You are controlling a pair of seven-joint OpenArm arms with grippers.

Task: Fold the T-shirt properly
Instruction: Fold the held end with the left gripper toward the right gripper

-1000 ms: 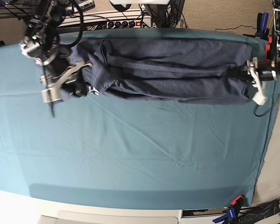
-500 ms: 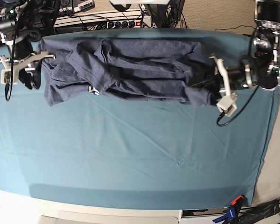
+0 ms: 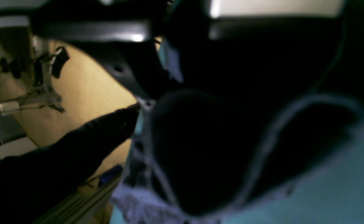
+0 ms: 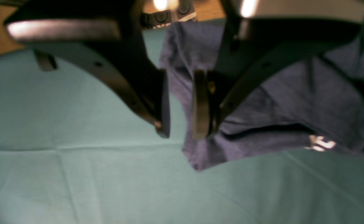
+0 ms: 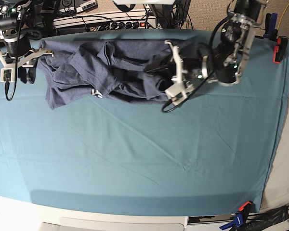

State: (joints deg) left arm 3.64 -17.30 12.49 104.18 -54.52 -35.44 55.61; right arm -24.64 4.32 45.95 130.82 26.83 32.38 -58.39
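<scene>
T-shirt (image 5: 106,72): one, upper middle of the base view
Teal table cloth (image 5: 135,159): one
Robot arms: two
Grippers: two, left gripper (image 5: 171,72), right gripper (image 5: 19,60)
Clamps (image 5: 238,217): two, lower right and upper right

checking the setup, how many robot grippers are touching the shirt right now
1. The left gripper is shut on the T-shirt at its right end in the base view. The right gripper hangs above the shirt's other edge, its jaws slightly apart with nothing between them.

I see the table (image 5: 135,159) covered by a smooth teal cloth (image 5: 111,144). The slate-blue T-shirt (image 5: 101,72) lies bunched along its far edge.
</scene>
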